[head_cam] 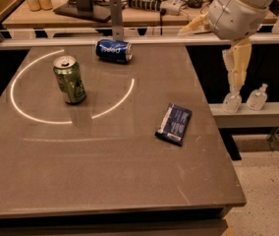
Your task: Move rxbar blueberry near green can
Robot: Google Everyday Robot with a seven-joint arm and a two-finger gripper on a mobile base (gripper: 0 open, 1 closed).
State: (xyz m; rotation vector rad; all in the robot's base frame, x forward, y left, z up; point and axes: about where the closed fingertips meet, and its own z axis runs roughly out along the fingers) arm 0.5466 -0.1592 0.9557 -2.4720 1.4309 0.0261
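Observation:
The rxbar blueberry [174, 124], a flat dark navy wrapper with pale lettering, lies on the brown table [105, 181] near its right edge. The green can [69, 79] stands upright at the table's left, inside a bright ring of light. My gripper [236, 77] hangs pointing downward from the white arm [237, 11] at the upper right, beyond the table's right edge, up and to the right of the bar and holding nothing.
A blue soda can [113, 50] lies on its side at the table's far edge. A rail [80, 39] and a cluttered desk stand behind. Two small bottles [256, 97] sit on a shelf to the right, below the gripper.

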